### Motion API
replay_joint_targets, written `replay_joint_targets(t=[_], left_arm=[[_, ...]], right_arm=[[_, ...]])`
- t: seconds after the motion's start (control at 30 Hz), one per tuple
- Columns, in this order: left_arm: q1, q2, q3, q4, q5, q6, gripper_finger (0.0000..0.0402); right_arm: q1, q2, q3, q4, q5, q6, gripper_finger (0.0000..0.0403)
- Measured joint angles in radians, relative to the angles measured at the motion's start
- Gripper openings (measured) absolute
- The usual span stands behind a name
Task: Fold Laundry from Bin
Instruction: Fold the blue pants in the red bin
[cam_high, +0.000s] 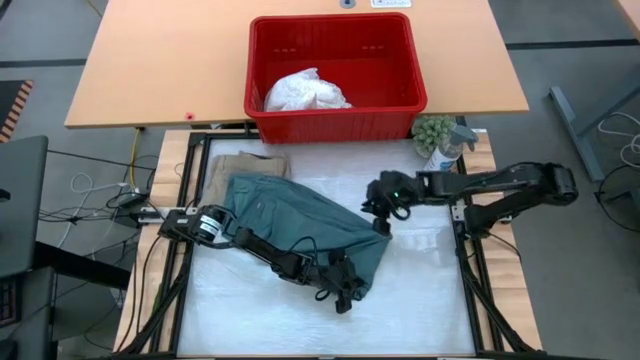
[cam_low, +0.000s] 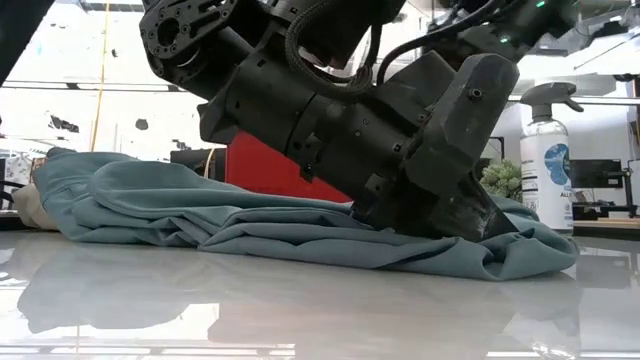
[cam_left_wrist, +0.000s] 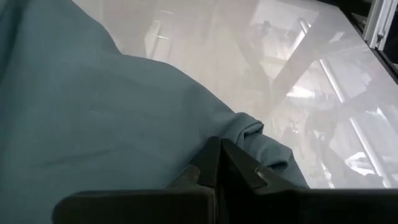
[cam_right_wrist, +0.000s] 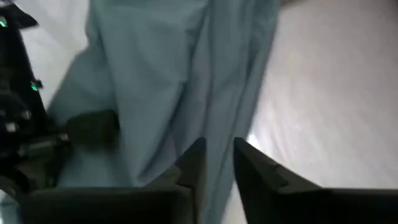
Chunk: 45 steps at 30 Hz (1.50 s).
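The dark teal garment (cam_high: 290, 215) lies spread on the white table (cam_high: 420, 310), bunched into folds at its near right part (cam_low: 480, 250). Its far left part lies over a beige garment (cam_high: 240, 165). My left gripper (cam_high: 342, 290) reaches in from the left and is shut at that near right part. My right gripper (cam_high: 382, 222) hangs above the garment's right edge, slightly open, with nothing between its fingers (cam_right_wrist: 249, 168). The red bin (cam_high: 330, 125) stands behind the table and holds a white garment (cam_high: 305, 92). My left gripper is shut at the teal garment's bunched near right edge (cam_left_wrist: 249, 134). The fingers (cam_left_wrist: 205, 165) slant down from the table's left. They hide the spot where they meet, so I cannot tell how many layers they have. The garment lies slack on the table.
A spray bottle (cam_low: 548, 160) and a small green plant (cam_high: 432, 130) stand at the table's far right corner, close to the right arm. Bare white table shows at the near edge (cam_high: 300, 330) and to the right of the garment.
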Motion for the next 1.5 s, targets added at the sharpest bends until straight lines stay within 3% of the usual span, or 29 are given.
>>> replay_joint_targets(t=[0.17,0.23,0.33,0.47,0.87,1.33,1.5], left_arm=[[-0.002,0.000,0.000,0.003,-0.015,0.004,0.0000],[-0.002,0.000,0.000,0.003,-0.015,0.005,0.0000],[-0.002,0.000,0.000,0.003,-0.018,0.002,0.0000],[0.004,0.000,0.000,0.003,-0.030,0.000,0.0000],[0.016,0.000,0.001,-0.007,-0.038,-0.005,0.0000],[0.022,0.000,0.001,-0.012,-0.062,-0.021,0.0000],[0.025,0.000,0.001,-0.011,-0.065,-0.021,0.0000]], right_arm=[[-0.096,0.142,0.000,0.173,-0.271,-0.028,0.0177],[-0.108,0.208,0.000,0.257,-0.333,-0.032,0.0203],[-0.115,0.294,0.004,0.369,-0.393,-0.039,0.0221],[-0.120,0.376,0.060,0.389,-0.449,-0.093,0.0220],[-0.118,0.609,0.281,0.261,-0.477,-0.300,0.0207],[-0.117,0.696,0.304,0.320,-0.462,-0.363,0.0206],[-0.118,0.705,0.304,0.333,-0.433,-0.364,0.0160]])
